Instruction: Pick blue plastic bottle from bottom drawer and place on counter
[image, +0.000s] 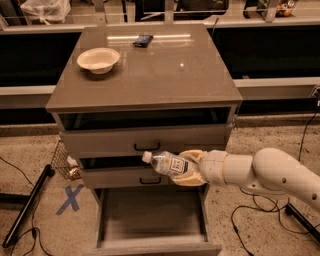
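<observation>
My gripper (186, 169) is shut on the blue plastic bottle (167, 163), a clear bottle with a white cap and pale label. I hold it tilted, cap to the upper left, in front of the two upper drawers and above the open bottom drawer (150, 220), whose grey interior shows nothing inside. The counter (165, 70) is the glossy grey-brown cabinet top, well above the bottle. My pale arm (270, 172) reaches in from the right.
A cream bowl (98, 59) and a small dark flat object (143, 40) sit at the back of the counter. A wire basket (64, 161) stands left of the cabinet by a blue floor cross (71, 199). Cables (250, 220) lie on the floor at right.
</observation>
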